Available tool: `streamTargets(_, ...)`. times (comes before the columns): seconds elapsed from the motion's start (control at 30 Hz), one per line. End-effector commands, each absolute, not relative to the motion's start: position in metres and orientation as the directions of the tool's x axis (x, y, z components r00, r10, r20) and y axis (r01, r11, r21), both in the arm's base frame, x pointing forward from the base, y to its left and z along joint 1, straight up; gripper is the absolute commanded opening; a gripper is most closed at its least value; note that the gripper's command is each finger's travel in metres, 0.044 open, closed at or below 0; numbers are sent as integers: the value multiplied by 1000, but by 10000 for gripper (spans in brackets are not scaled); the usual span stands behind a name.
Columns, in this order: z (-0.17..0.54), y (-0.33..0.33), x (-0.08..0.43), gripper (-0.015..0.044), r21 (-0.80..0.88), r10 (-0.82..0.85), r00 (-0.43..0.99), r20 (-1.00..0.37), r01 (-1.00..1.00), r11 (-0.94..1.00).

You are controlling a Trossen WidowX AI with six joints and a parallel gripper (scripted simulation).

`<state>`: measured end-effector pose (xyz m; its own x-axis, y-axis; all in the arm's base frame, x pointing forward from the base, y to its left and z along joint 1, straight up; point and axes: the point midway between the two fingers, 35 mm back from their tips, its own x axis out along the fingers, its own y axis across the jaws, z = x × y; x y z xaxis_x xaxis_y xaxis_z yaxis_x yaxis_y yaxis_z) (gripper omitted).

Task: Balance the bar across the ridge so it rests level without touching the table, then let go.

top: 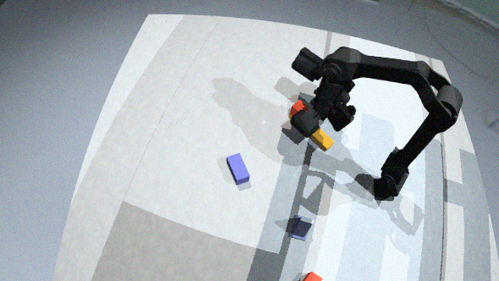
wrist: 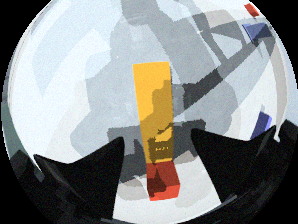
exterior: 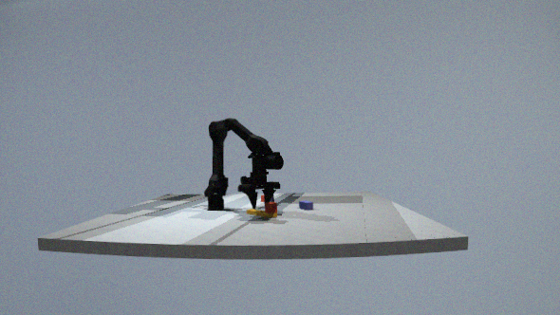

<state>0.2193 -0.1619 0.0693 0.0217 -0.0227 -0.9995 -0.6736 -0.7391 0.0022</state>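
The yellow bar (top: 322, 140) (exterior: 253, 212) (wrist: 155, 95) lies on the table, with a red block (top: 298, 107) (exterior: 270, 209) (wrist: 165, 180) at one end. My gripper (top: 322, 123) (exterior: 262, 206) (wrist: 157, 137) is open and points down just above the bar. In the wrist view its two fingers stand apart, one on each side of the bar, with gaps between. One finger hides part of the bar in the top view. The blue wedge-shaped ridge (top: 301, 228) (wrist: 257, 32) stands apart from the bar and carries nothing. I cannot make it out clearly in the exterior view.
A blue-violet block (top: 238, 168) (exterior: 306, 205) (wrist: 261, 126) lies off to one side of the bar. Another red block (top: 312, 277) (exterior: 262, 198) (wrist: 251, 10) is beyond the ridge, cut off by the bottom edge in the top view. Arm shadows and patterned bands cross the table.
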Motion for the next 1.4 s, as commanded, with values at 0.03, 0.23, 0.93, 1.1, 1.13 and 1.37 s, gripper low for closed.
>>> streamTargets(0.03,59,-160,218,315,-2,-13,17,-1000,-670,-742)
streamTargets(0.23,50,-160,218,315,-2,-13,17,-1000,-670,-742)
streamTargets(0.93,46,-161,218,236,3,-18,15,-1000,-673,-739)
streamTargets(1.1,46,-161,218,144,3,-18,15,-1000,-673,-739)
streamTargets(1.13,46,-161,218,137,3,-18,15,-1000,-673,-739)
streamTargets(1.37,48,-161,218,52,3,-17,15,-1000,-673,-739)
